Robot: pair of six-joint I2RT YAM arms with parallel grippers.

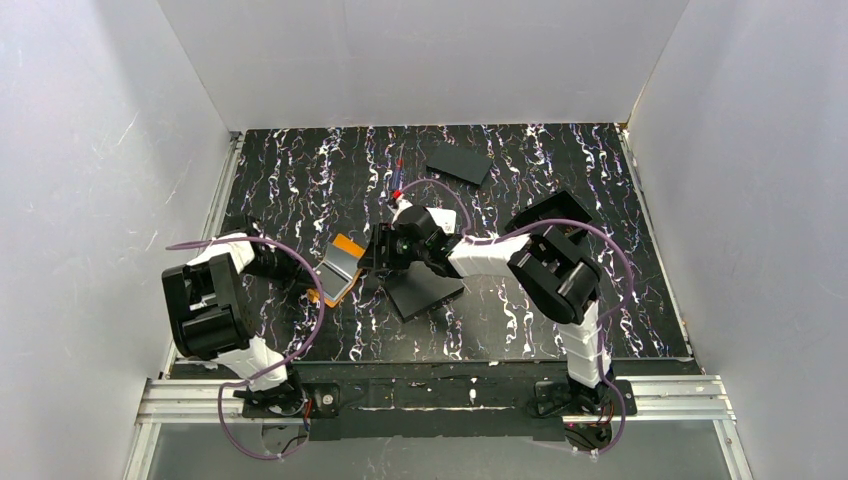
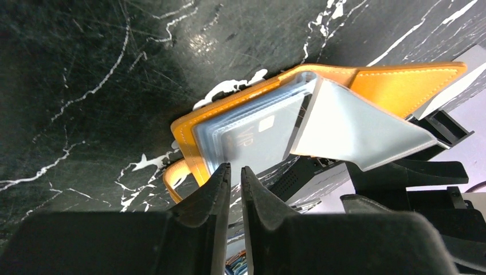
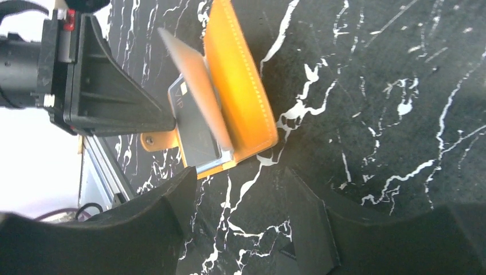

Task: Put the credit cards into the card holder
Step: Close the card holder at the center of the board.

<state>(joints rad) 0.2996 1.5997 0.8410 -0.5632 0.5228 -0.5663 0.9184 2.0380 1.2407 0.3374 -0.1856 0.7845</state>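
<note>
A: Where is the card holder (image 1: pixel 343 268)?
B: On the table (image 1: pixel 300 170), toward 9 o'clock from its middle in the top view, between the 2 tools. It lies opened, its long axis running from about 1 o'clock to 7 o'clock.
A: Which way does it point?
B: The clasp tab (image 2: pixel 172 179) sticks out at the 7 o'clock end, toward the left tool (image 2: pixel 235 170). 1 pale blue-grey flap (image 2: pixel 355 129) stands tilted up off the clear sleeves (image 2: pixel 229 137), and a card (image 2: pixel 258 134) marked VIP sits in a sleeve.
A: The left tool?
B: Its jaws stand almost together, with only a thin slit between them, and the tips are at the sleeves' edge. I cannot tell whether they pinch anything.
A: And the right tool (image 3: pixel 238 175)?
B: Released: fingers spread wide with nothing between them, just beside the holder at its 3 o'clock side.
A: Anything else?
B: A far black rectangle (image 1: pixel 458 162) near 12 o'clock, well apart, and a near black rectangle (image 1: pixel 425 290) under the right arm, at 4 o'clock of the holder
</note>
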